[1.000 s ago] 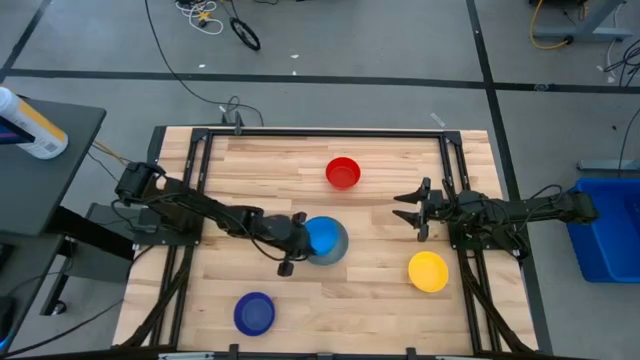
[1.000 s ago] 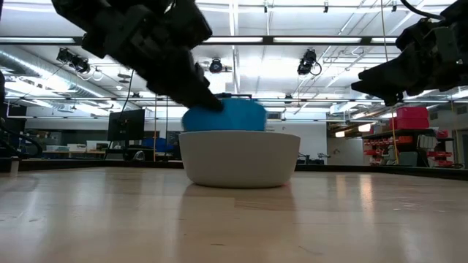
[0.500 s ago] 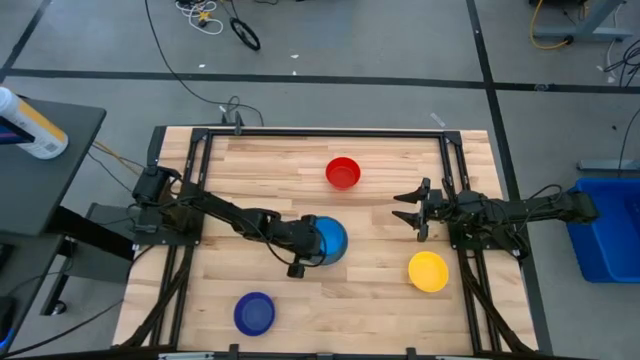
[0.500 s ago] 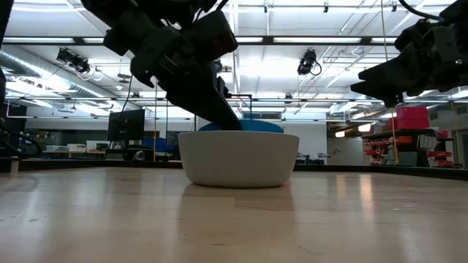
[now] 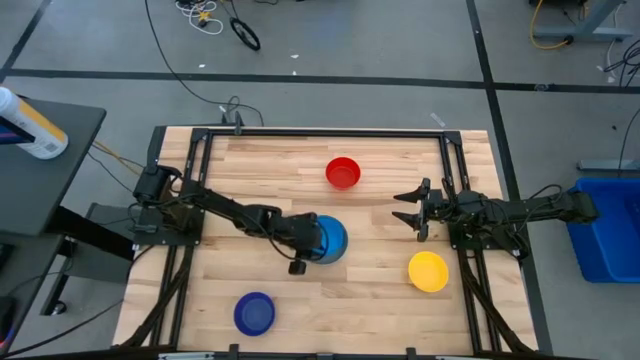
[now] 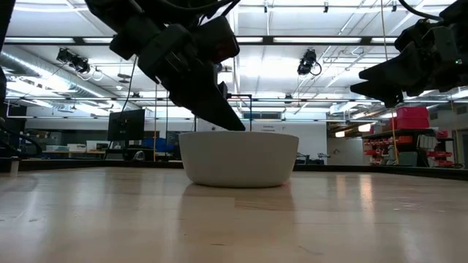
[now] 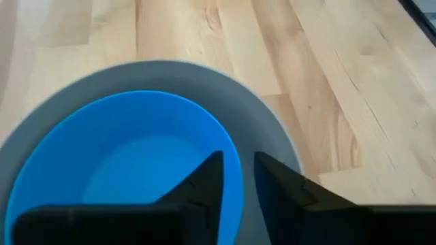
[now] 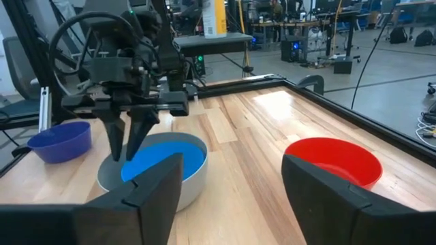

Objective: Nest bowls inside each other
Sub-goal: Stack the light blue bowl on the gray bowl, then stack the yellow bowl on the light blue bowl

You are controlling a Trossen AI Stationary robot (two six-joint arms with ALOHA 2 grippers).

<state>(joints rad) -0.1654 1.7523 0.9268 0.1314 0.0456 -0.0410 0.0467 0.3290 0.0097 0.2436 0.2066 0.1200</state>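
High view: light blue bowl [image 5: 327, 238] nested in grey bowl [image 6: 238, 158] at bench [image 5: 380, 295] centre. Left hand [image 5: 305, 243] at nested pair's left rim, fingers slightly apart, straddling blue bowl wall, not clamped. Right hand [image 5: 408, 210] at right side, fingers wide apart, empty. Red bowl [image 5: 343, 172] far centre; yellow bowl [image 5: 428, 271] near right; dark blue bowl [image 5: 254, 313] near left. Bench: light wood planks, black frame. Room: grey floor, cables. Since earlier frame: blue bowl dropped from above grey rim to seated; left fingers released.
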